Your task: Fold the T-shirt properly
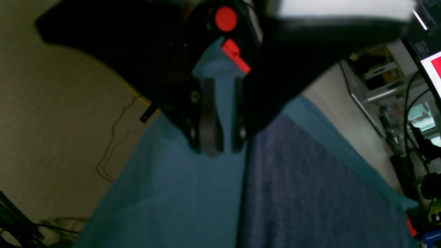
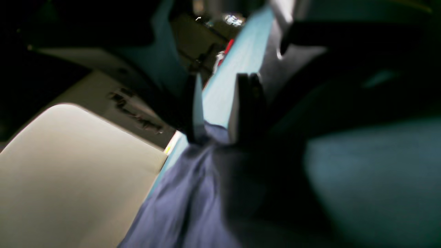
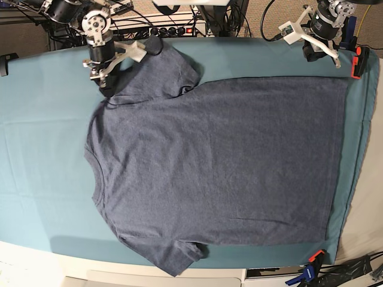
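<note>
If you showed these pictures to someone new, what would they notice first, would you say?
The T-shirt would catch the eye first: it lies flat across the teal cloth, collar toward the base view's left. Next, the right gripper reaches for the far shoulder by the sleeve, while the left gripper hovers with jaws parted at the far hem corner, with nothing between them.

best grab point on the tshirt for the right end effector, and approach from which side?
T-shirt lies flat, back up. Probably the far shoulder edge by the upper sleeve, coming down from above: the right end effector is already there, its fingers parted above the fabric.
</note>
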`<state>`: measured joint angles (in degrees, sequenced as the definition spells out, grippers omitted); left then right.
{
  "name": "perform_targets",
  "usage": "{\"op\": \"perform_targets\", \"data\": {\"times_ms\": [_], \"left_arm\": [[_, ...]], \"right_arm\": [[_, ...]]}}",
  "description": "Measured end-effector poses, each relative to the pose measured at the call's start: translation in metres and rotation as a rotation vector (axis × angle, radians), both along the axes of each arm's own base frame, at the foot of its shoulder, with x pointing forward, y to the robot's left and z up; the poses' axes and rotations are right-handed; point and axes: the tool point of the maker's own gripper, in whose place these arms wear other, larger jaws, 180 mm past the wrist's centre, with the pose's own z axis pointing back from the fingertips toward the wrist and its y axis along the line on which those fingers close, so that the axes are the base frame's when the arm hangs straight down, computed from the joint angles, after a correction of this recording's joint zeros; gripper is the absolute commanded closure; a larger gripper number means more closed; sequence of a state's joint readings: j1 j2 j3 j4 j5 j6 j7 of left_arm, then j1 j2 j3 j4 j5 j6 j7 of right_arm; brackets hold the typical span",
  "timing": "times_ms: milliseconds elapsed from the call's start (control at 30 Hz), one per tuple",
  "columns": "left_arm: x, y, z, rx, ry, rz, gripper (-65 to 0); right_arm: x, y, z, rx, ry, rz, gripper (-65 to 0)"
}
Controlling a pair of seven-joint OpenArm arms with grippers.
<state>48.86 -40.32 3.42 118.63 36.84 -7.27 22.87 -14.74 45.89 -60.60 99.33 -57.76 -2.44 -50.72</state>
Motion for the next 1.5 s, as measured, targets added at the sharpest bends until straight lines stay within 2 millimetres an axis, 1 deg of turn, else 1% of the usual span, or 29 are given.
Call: {"op": "perform_targets", "data": {"times_ms": [167,300,433,533,633,700,733,833,1000,1033,1067,1100,1200,1367,1433,1500], "left_arm": [[0.0,0.0,0.0,0.0,0.0,0.0,-10.2],[0.0,0.0,0.0,0.0,0.0,0.0,-10.2],[0.0,0.0,0.0,0.001,0.001,0.0,-10.2],[0.0,0.0,0.0,0.0,0.001,0.001,-10.2],[0.0,0.001,0.0,0.003,0.002,0.003,-10.2],[0.0,0.001,0.0,0.003,0.002,0.004,-10.2],[0.0,0.001,0.0,0.003,0.002,0.003,-10.2],[0.0,0.002,0.0,0.008,0.003,0.007,-10.2],[0.0,0.002,0.0,0.008,0.003,0.007,-10.2],[0.0,0.002,0.0,0.008,0.003,0.007,-10.2],[0.0,0.002,0.0,0.008,0.003,0.007,-10.2],[0.0,0.002,0.0,0.008,0.003,0.007,-10.2],[0.001,0.002,0.0,0.008,0.001,0.007,-10.2],[0.008,0.002,0.003,0.007,-0.019,0.007,-10.7],[0.005,0.001,0.0,0.012,0.0,-0.003,-14.4],[0.002,0.001,-0.002,0.017,0.025,-0.019,-18.2]], "right_arm": [[-0.01,0.012,-0.001,-0.012,-0.004,0.054,-18.1],[-0.012,0.013,0.0,-0.011,-0.003,0.051,-18.1],[-0.017,0.023,0.003,0.021,0.023,0.046,-18.1],[-0.025,0.042,0.008,0.095,0.073,0.06,-18.1],[-0.042,0.07,0.013,0.21,0.173,0.09,-18.2],[-0.056,0.096,0.016,0.309,0.265,0.116,-18.3],[-0.062,0.101,0.018,0.317,0.292,0.126,-18.5],[-0.068,0.1,0.02,0.328,0.32,0.124,-18.5],[-0.069,0.098,0.02,0.329,0.324,0.117,-18.4],[-0.068,0.099,0.02,0.334,0.323,0.114,-16.4],[-0.069,0.099,0.02,0.335,0.325,0.113,-9.8],[-0.07,0.098,0.019,0.335,0.334,0.11,-0.3],[-0.069,0.098,0.019,0.325,0.32,0.12,0.0],[-0.056,0.1,0.032,0.358,0.216,0.12,0.0],[-0.048,0.101,0.04,0.376,0.154,0.116,0.0],[-0.045,0.099,0.043,0.38,0.128,0.103,0.0]]}}
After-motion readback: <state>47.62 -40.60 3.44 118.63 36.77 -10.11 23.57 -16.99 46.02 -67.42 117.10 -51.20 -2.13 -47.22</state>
